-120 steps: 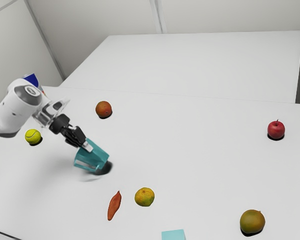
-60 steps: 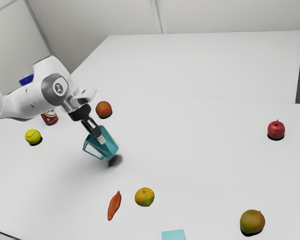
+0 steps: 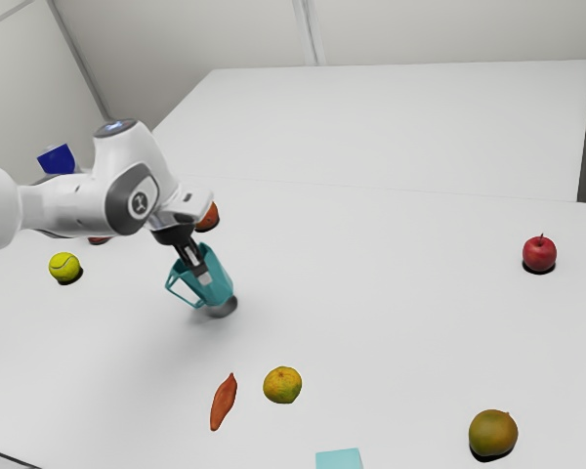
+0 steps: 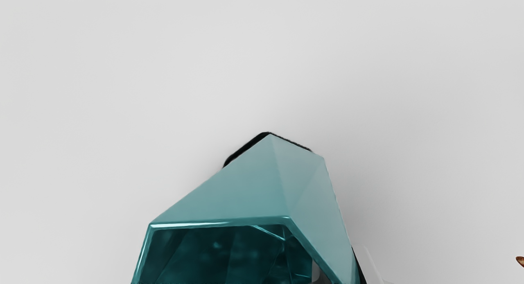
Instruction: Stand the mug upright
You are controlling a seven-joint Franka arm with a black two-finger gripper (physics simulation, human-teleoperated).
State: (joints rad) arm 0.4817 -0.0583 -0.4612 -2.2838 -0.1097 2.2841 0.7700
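In the exterior view my gripper (image 3: pixel 204 277) points down at the teal mug (image 3: pixel 218 284), pinching its side wall. The mug leans a little, its open rim up toward the hand and its base low over a dark shadow; whether the base touches the table I cannot tell. Its handle faces the exterior view's left. In the wrist view the mug (image 4: pixel 245 190) opens toward the camera, and my gripper (image 4: pixel 343 271) has one finger inside the wall and the other outside.
An orange-red fruit (image 3: pixel 207 217) sits behind the hand, a tennis ball (image 3: pixel 64 266) beneath the arm. Toward the front lie a sweet potato (image 3: pixel 224 402) and a yellow-green citrus (image 3: pixel 282 385). Farther off are an apple (image 3: pixel 539 253) and a green-brown fruit (image 3: pixel 493 433).
The mug, held by my gripper, has swung from a strong tilt to nearly upright and shifted toward the exterior view's right. My hand has turned steeper; the arm now covers most of the red can.
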